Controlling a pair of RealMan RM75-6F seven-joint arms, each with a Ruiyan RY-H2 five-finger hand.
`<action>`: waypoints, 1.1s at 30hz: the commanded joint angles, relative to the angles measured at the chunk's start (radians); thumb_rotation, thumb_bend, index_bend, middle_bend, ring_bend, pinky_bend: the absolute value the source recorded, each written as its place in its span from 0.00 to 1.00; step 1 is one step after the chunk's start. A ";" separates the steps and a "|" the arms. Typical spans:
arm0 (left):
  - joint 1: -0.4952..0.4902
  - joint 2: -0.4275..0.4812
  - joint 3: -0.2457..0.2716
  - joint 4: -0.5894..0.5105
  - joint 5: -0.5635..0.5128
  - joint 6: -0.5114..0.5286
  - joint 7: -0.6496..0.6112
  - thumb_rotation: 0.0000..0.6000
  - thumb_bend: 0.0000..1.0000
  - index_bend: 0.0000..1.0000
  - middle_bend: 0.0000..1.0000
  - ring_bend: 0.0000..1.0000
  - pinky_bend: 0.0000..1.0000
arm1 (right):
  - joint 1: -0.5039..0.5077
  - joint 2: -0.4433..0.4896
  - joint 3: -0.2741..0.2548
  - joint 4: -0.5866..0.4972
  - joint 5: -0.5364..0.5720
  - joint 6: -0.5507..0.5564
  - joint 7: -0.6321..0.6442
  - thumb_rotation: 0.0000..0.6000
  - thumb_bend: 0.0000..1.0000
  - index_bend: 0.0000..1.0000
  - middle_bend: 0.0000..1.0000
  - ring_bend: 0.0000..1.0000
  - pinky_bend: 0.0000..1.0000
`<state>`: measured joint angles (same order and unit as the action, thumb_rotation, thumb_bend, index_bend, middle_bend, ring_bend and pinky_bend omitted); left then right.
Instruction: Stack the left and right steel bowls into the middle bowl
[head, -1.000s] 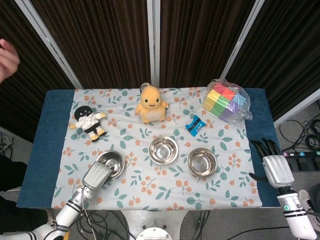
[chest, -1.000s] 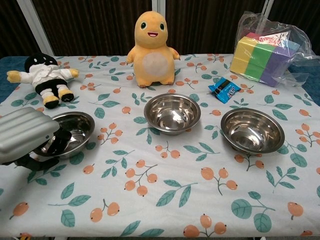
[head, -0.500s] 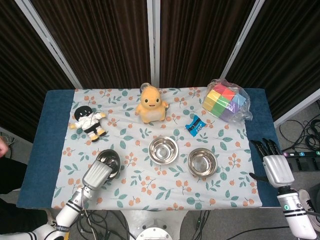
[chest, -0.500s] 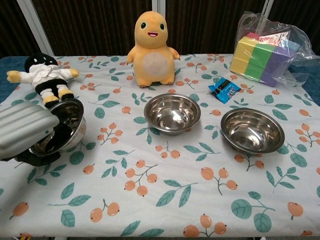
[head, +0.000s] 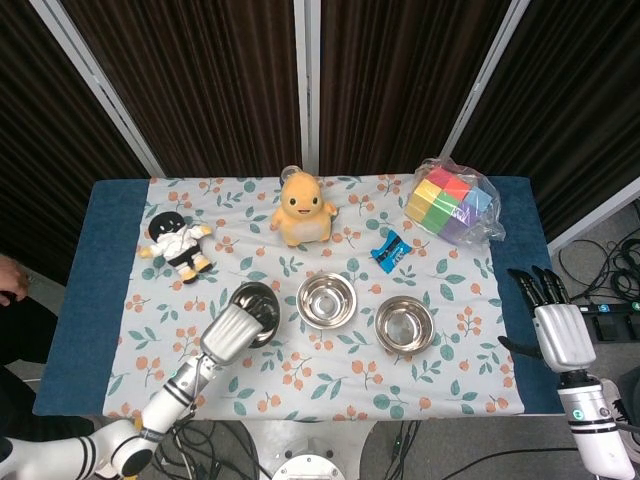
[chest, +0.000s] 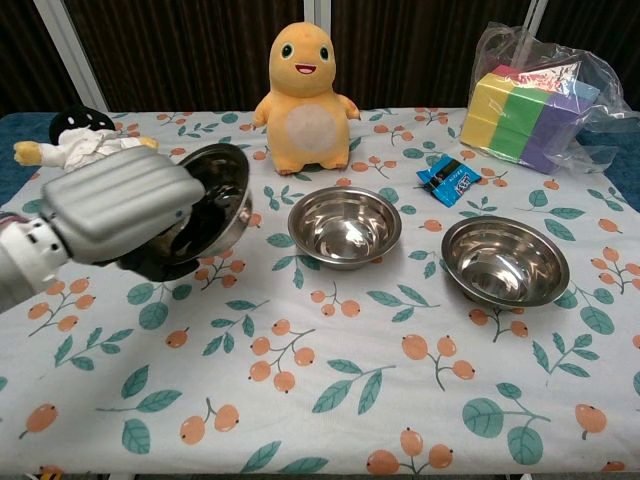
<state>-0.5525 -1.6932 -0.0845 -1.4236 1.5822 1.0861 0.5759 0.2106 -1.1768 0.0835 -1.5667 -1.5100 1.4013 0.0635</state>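
1. Overhead, in the head view, the left hand holds the left steel bowl raised and tilted, just beside the middle bowl on its left. The middle bowl sits upright near the centre of the worktop, and the right steel bowl rests upright just beside it, toward the right edge and a little nearer the front edge. The right hand hangs past the right edge of the worktop, palm down with its dark fingers spread apart and nothing in them.
2. Along the back edge in the same view stand an orange plush toy near the middle, a black-and-white doll toward the left edge and a bag of coloured blocks at the back right corner. A small blue packet lies between the blocks and the bowls.
3. Closer in, the chest view shows the left hand gripping the left steel bowl by its rim, with dark fingers inside it. The bowl is off the cloth, tipped steeply so its opening faces left. The middle bowl and right steel bowl lie flat on the floral cloth, apart from each other. The right hand does not show in this view.
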 joint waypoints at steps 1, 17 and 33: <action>-0.057 -0.060 -0.045 0.025 -0.037 -0.055 0.017 1.00 0.34 0.71 0.76 0.69 0.76 | -0.003 0.004 0.003 -0.002 -0.003 0.007 0.009 1.00 0.01 0.08 0.13 0.00 0.00; -0.213 -0.202 -0.078 0.251 -0.063 -0.145 -0.033 1.00 0.34 0.71 0.76 0.69 0.76 | -0.011 0.005 0.008 0.027 0.014 0.006 0.047 1.00 0.02 0.08 0.13 0.00 0.00; -0.286 -0.225 -0.091 0.261 -0.072 -0.136 -0.027 1.00 0.34 0.71 0.76 0.69 0.76 | -0.014 0.002 0.011 0.053 0.019 0.004 0.079 1.00 0.02 0.08 0.13 0.00 0.00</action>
<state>-0.8328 -1.9128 -0.1749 -1.1693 1.5097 0.9496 0.5531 0.1967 -1.1743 0.0944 -1.5142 -1.4904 1.4058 0.1427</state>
